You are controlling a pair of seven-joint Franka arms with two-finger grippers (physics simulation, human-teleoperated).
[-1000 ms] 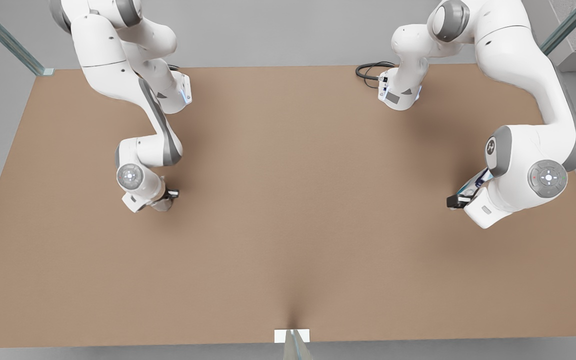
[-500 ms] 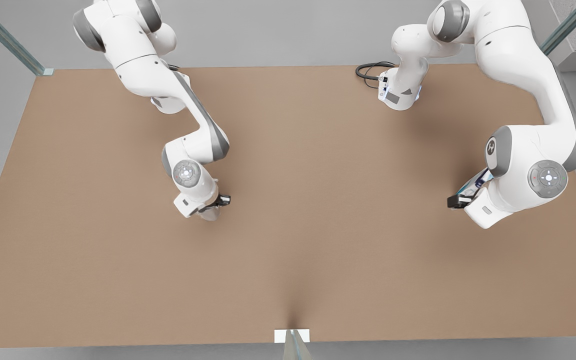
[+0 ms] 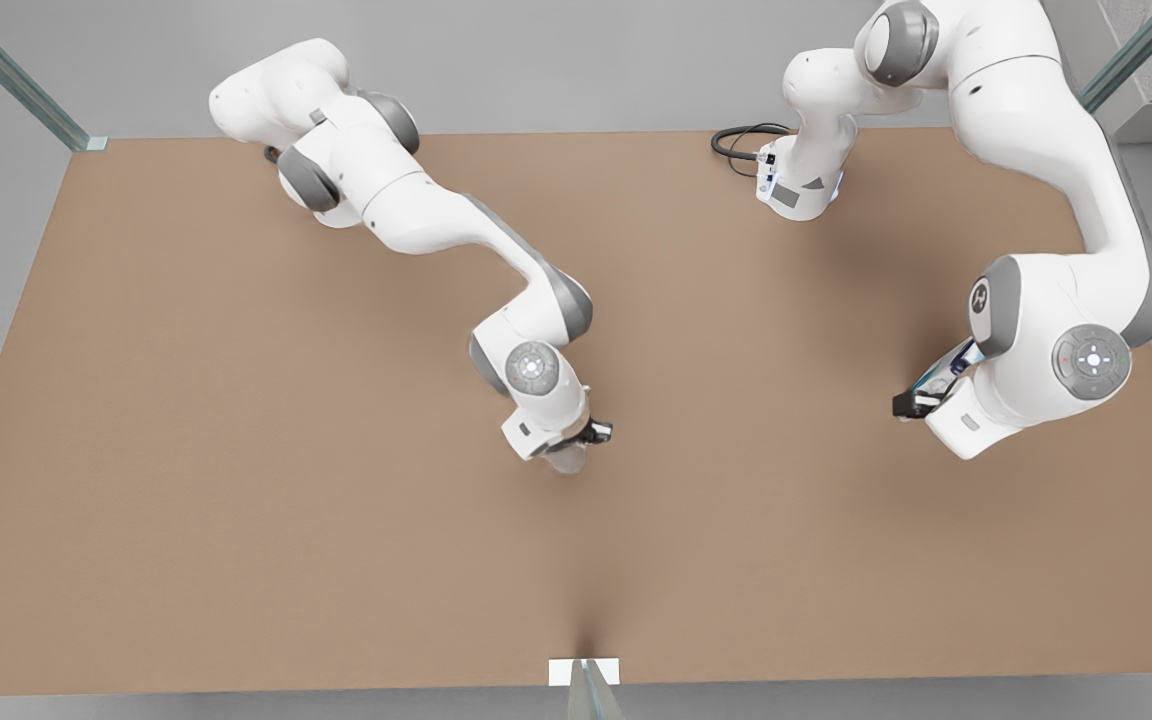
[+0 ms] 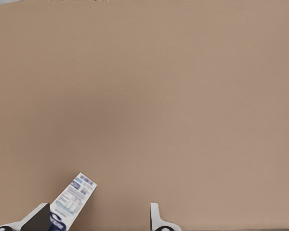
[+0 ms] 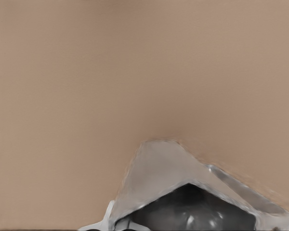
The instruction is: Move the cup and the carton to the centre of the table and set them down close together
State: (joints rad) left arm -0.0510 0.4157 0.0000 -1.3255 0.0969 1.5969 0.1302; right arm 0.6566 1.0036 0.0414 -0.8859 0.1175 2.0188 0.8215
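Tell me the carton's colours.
White with dark blue print and a pale label; the carton shows best in the left wrist view.

- Your right gripper [image 3: 581, 447] hangs over the table's middle, arm stretched far out, clamped on the cup [image 5: 173, 168].
- Your left gripper [image 4: 97, 211] waits high near the table's edge on the front view's right, fingers [image 4: 38, 217] spread.

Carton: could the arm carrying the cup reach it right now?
Probably not: the right hand is full with the cup, and the carton sits far off at the left hand.
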